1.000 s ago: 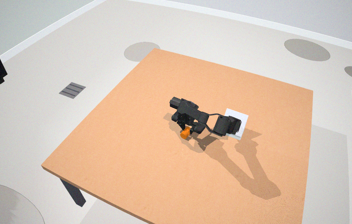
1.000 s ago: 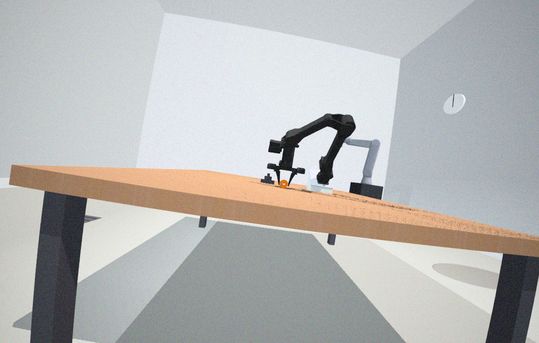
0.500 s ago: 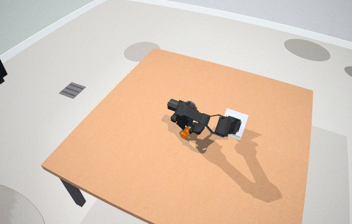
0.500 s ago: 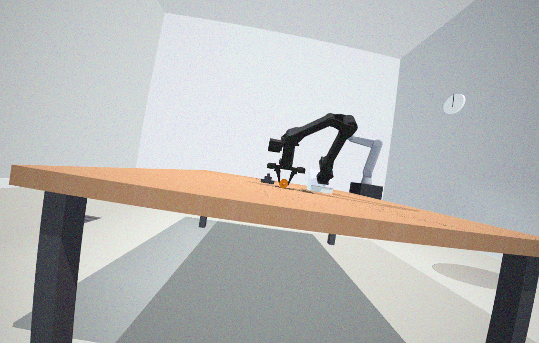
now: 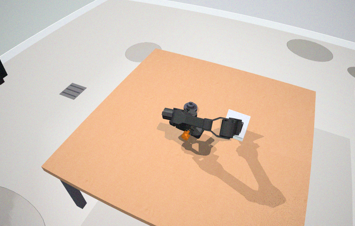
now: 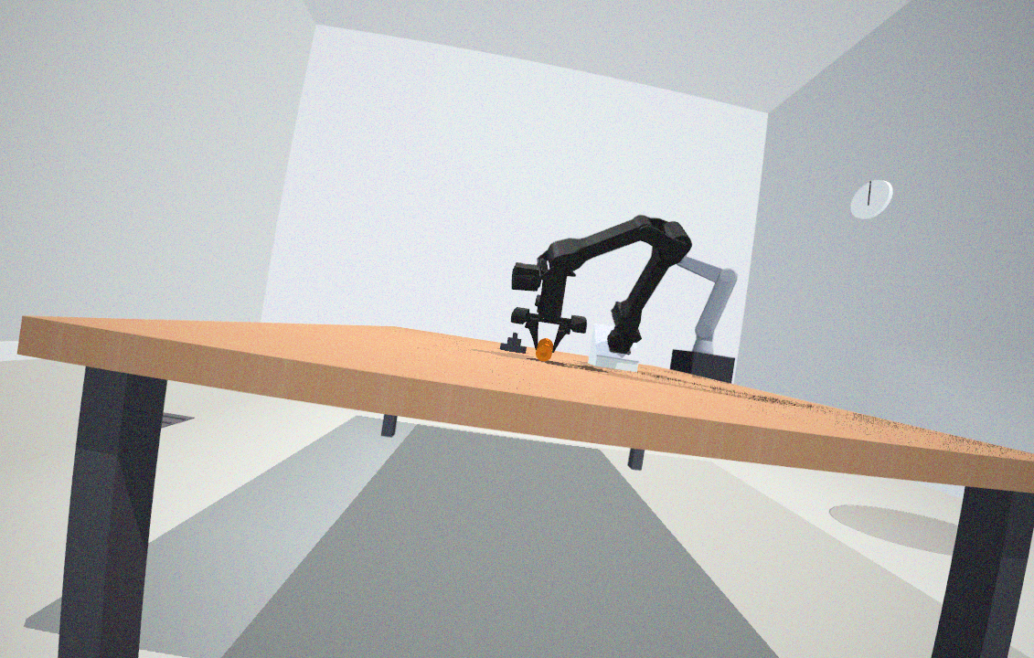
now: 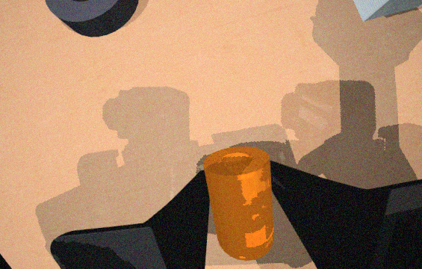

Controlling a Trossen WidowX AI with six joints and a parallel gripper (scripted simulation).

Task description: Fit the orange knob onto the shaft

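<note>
My gripper (image 6: 545, 346) (image 7: 235, 171) is shut on the orange knob (image 5: 185, 135) (image 6: 544, 352) (image 7: 238, 209), one dark finger on each side. The knob is tilted, and its holed end shows at the top in the wrist view. I cannot tell which way the hole's flat side faces. The knob hangs low over the table, but the gap below it is hard to judge. The dark round pedestal (image 5: 185, 107) (image 6: 513, 348) (image 7: 96, 29) stands beside the gripper, with its bare shaft (image 5: 190, 104) (image 6: 515, 336) upright. The wrist view cuts off most of the pedestal.
A white block (image 5: 246, 121) (image 6: 617, 362) (image 7: 367, 13) stands at the arm's base, right of the knob in the top and exterior views. The arm partly covers the pedestal in the top view. Arm shadows fall across the wooden table (image 5: 133, 118) (image 6: 324, 360).
</note>
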